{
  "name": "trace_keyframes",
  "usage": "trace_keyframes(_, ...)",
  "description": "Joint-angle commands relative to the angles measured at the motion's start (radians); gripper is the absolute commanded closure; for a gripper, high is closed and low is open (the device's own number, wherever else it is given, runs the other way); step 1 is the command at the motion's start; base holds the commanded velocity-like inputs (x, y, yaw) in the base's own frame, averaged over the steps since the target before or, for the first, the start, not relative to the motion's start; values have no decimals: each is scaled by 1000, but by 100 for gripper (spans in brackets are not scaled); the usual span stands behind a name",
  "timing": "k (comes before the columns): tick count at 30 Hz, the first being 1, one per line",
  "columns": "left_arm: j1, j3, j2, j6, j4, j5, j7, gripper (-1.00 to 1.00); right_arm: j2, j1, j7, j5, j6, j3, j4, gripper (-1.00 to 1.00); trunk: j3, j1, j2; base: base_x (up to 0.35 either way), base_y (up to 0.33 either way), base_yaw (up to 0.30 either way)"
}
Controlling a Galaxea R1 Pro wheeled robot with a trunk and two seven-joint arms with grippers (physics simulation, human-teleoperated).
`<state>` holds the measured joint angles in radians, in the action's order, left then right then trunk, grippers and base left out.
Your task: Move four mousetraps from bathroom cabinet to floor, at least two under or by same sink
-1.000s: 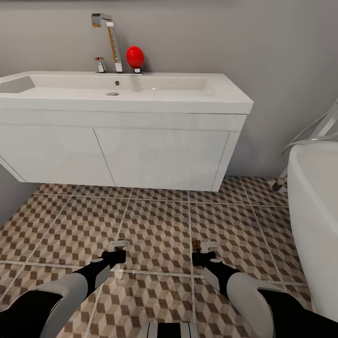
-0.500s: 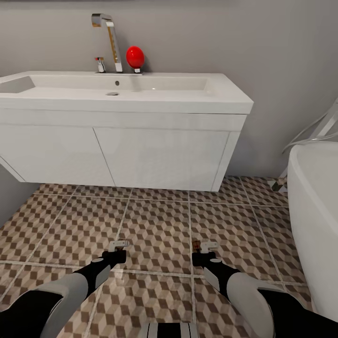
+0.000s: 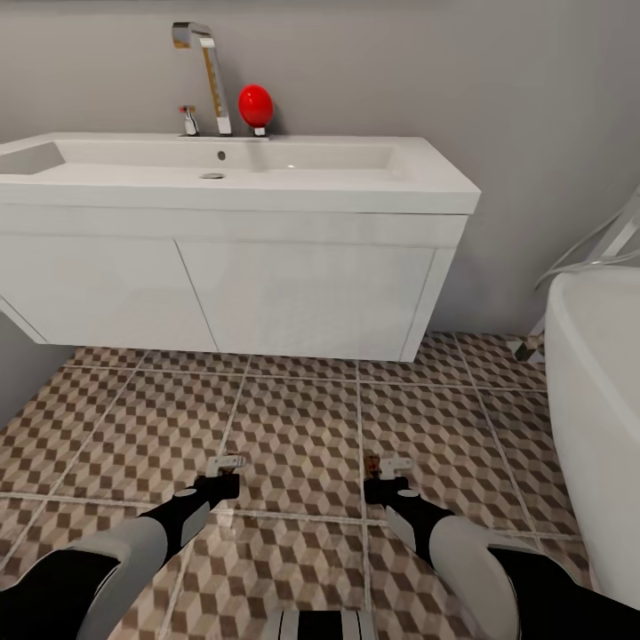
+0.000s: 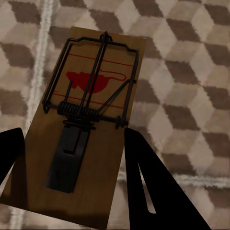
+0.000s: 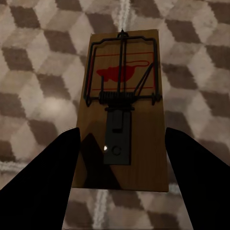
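Two mousetraps are in hand, each a brown wooden board with black wire and a red print. One mousetrap (image 4: 86, 134) sits between the dark fingers of my left gripper (image 3: 224, 469), which is shut on it. My right gripper (image 3: 388, 471) is shut on the other mousetrap (image 5: 124, 110). Both grippers hang low over the cube-patterned bathroom floor (image 3: 302, 418), about one tile in front of the white bathroom sink (image 3: 356, 178) on its wall-hung vanity (image 3: 302, 293). The cabinet is in view.
A chrome faucet (image 3: 209, 71) and a red rounded object (image 3: 256, 107) stand at the back of the basin. The white bathtub (image 3: 596, 400) rises close on the right. Floor tiles run on under the vanity.
The head view has tipped very slightly, so the sink sits a touch higher. Both grippers and their mousetraps keep their places.
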<state>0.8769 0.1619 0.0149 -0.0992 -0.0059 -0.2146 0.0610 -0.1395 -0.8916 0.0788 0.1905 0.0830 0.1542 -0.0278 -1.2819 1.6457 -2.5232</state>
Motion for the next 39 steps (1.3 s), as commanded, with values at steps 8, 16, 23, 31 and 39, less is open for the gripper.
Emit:
trace_keyframes(8, 1, 8, 0, -1, 1, -6, 3, 100, 0, -1, 5, 11, 6, 8, -3, 100, -32, 3, -2, 0, 0, 0)
trace_keyframes(16, 1, 8, 0, -1, 1, -6, 3, 100, 0, -1, 5, 11, 9, 8, -3, 100, -32, 3, -2, 0, 0, 0)
trace_keyframes(23, 1, 8, 0, -1, 1, -6, 4, 100, 0, -1, 5, 11, 13, 8, -3, 100, -59, 6, -4, 0, 0, 0)
trace_keyframes(31, 1, 7, 1, -1, 1, -6, 4, 100, 0, -1, 6, 11, 15, 8, -3, 100, -67, 7, -4, 0, 0, 0)
trace_keyframes(39, 1, 7, 2, -4, 1, -7, 3, 100, 0, -1, 6, 12, 15, 8, -3, 100, -67, 7, -4, 0, 0, 0)
